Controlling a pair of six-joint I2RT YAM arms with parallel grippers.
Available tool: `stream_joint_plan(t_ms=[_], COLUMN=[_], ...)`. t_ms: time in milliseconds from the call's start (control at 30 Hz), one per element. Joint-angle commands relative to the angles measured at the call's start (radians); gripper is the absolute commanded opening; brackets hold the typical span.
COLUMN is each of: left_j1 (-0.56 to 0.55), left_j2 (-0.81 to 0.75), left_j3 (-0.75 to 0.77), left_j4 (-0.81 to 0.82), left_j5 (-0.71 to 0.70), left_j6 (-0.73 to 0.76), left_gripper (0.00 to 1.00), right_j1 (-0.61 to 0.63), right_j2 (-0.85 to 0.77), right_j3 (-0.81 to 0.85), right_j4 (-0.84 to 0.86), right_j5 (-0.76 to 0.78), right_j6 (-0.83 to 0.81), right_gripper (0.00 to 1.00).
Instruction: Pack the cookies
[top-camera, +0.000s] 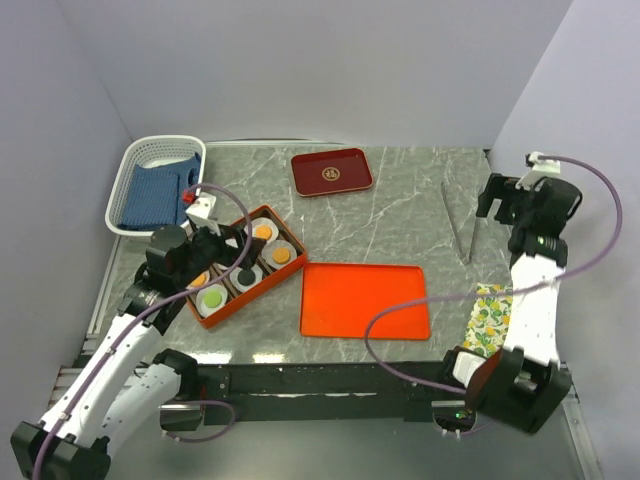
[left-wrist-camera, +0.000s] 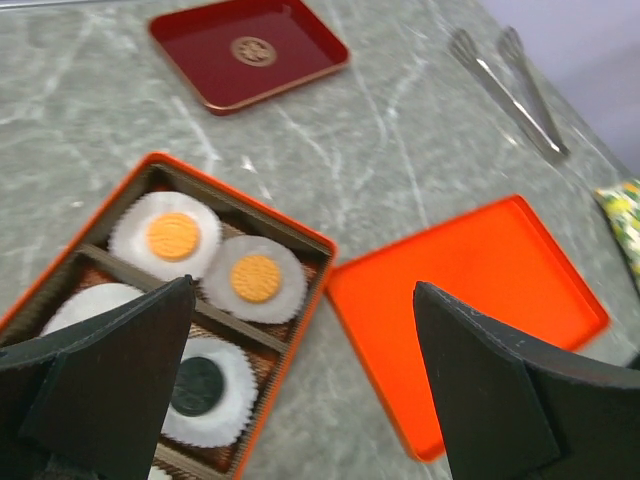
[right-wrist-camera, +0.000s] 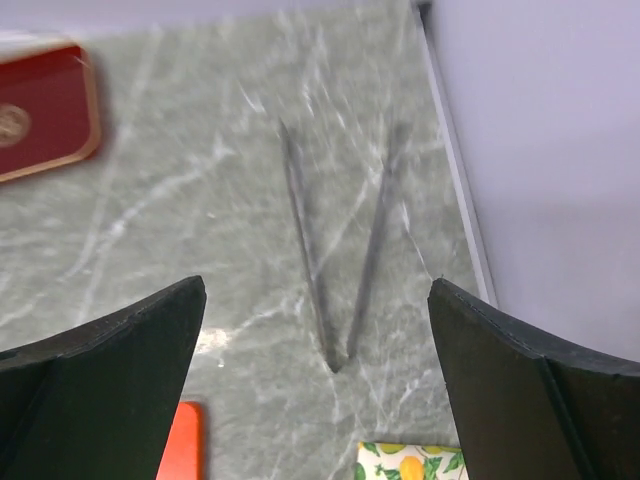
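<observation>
An orange box (top-camera: 291, 239) with brown dividers holds the cookies, each in a white paper cup. Two orange cookies (left-wrist-camera: 173, 236) (left-wrist-camera: 255, 278) lie in the far compartments, a black cookie (left-wrist-camera: 196, 386) is nearer, and a green cookie (top-camera: 212, 297) sits at the near end. My left gripper (top-camera: 238, 262) hovers open over the box's middle, hiding some compartments; in the left wrist view, the left gripper (left-wrist-camera: 303, 300) has nothing between its fingers. My right gripper (top-camera: 497, 212) stands open and empty at the far right, above metal tongs (right-wrist-camera: 335, 250) lying flat on the table.
A flat orange lid (top-camera: 365, 300) lies right of the box. A dark red tray (top-camera: 332, 172) sits at the back centre. A white basket (top-camera: 150, 150) with a blue cloth stands at the back left. A lemon-print cloth (top-camera: 490, 318) lies near the right edge.
</observation>
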Motion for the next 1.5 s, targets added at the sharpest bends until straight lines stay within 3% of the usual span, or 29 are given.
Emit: stream_joint_plan(t_ms=[0, 167, 300, 400, 500, 600, 900, 1300, 1467], left_j1=[-0.109, -0.285, -0.561, -0.730, -0.825, -0.843, -0.844, -0.884, -0.913], left_j2=[0.001, 0.055, 0.191, 0.304, 0.431, 0.589, 0.946, 0.900, 0.955], left_j3=[0.072, 0.101, 0.109, 0.092, 0.074, 0.129, 0.342, 0.282, 0.276], left_j4=[-0.072, -0.150, -0.180, -0.132, -0.040, -0.008, -0.034, 0.024, 0.014], left_j5=[-0.030, -0.108, -0.233, -0.260, -0.257, -0.193, -0.090, -0.056, -0.111], left_j6=[-0.020, -0.007, 0.033, 0.131, 0.248, 0.377, 0.489, 0.412, 0.398], left_gripper=[0.97, 0.96, 0.96, 0.96, 0.96, 0.98, 0.75, 0.71, 0.63], right_j1=[-0.016, -0.028, -0.028, -0.028, -0.030, -0.028, -0.028, -0.028, -0.028], right_j2=[-0.148, -0.246, -0.249, -0.248, -0.254, -0.239, -0.217, -0.199, -0.190], right_j3=[-0.097, -0.159, -0.185, -0.212, -0.223, -0.211, -0.191, -0.182, -0.179], right_j4=[0.062, 0.024, -0.014, 0.013, 0.033, 0.013, -0.016, -0.028, -0.036], right_j5=[-0.099, -0.413, -0.605, -0.672, -0.683, -0.679, -0.663, -0.660, -0.661], right_j6=[0.050, -0.034, -0.070, -0.068, -0.053, -0.059, -0.068, -0.065, -0.068], right_gripper=[1.00, 1.00, 1.00, 1.00, 1.00, 1.00, 1.00, 1.00, 1.00])
